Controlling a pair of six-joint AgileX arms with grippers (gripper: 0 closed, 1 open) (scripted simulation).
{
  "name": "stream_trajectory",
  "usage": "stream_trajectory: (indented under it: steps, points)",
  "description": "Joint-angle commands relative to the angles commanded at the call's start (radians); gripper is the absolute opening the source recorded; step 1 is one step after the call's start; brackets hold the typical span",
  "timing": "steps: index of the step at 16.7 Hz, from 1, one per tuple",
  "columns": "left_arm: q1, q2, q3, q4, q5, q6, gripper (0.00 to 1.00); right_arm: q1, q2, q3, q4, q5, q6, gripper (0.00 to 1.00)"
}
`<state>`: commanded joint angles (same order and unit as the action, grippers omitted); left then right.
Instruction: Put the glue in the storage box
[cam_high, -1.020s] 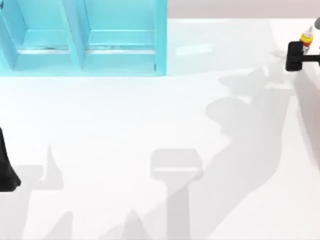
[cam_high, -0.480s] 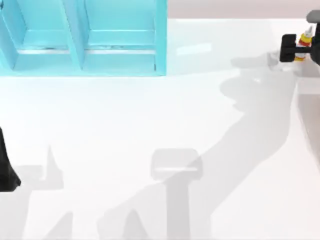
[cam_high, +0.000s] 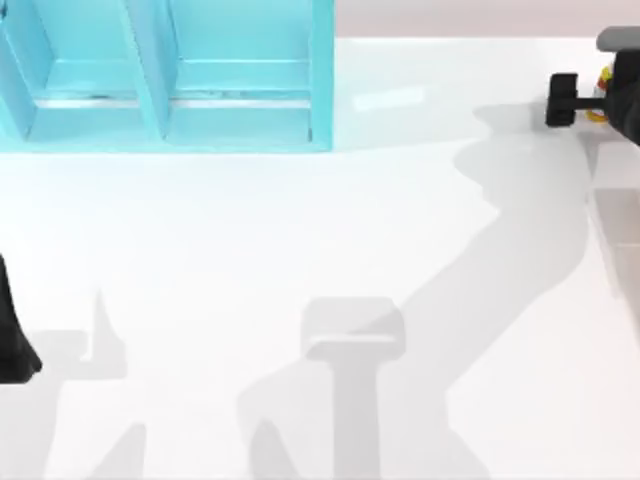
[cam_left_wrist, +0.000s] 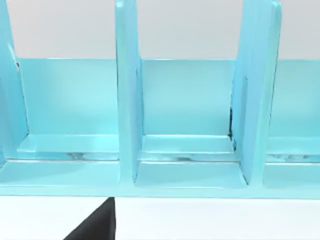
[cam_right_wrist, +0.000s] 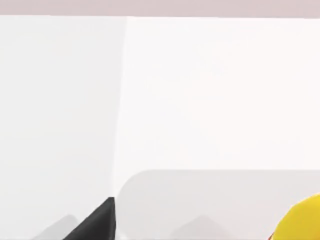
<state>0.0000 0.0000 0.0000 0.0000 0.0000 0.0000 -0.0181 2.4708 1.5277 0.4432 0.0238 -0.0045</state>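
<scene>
The glue (cam_high: 603, 84) stands near the tabletop's (cam_high: 320, 250) far right corner, between the jaws of the right pincer (cam_high: 598, 92); whether they grip it or only flank it I cannot tell. The bottle looks light, stiff and smooth, so best clamped across its yellow body, not the tapered cap. The storage box (cam_high: 320, 80) sits at the far left edge; the left pincer (cam_high: 12, 340) is parked at the near left edge.
</scene>
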Motion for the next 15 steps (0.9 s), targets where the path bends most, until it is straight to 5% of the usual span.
stream_trajectory:
  steps: [1,14,15]
  points:
    - [0.0,0.0,0.0,0.0,0.0,0.0,1.0,0.0,0.0,0.0,0.0,0.0,0.0,1.0]
    - [0.0,0.0,0.0,0.0,0.0,0.0,1.0,0.0,0.0,0.0,0.0,0.0,0.0,0.02]
    - [0.0,0.0,0.0,0.0,0.0,0.0,1.0,0.0,0.0,0.0,0.0,0.0,0.0,0.0]
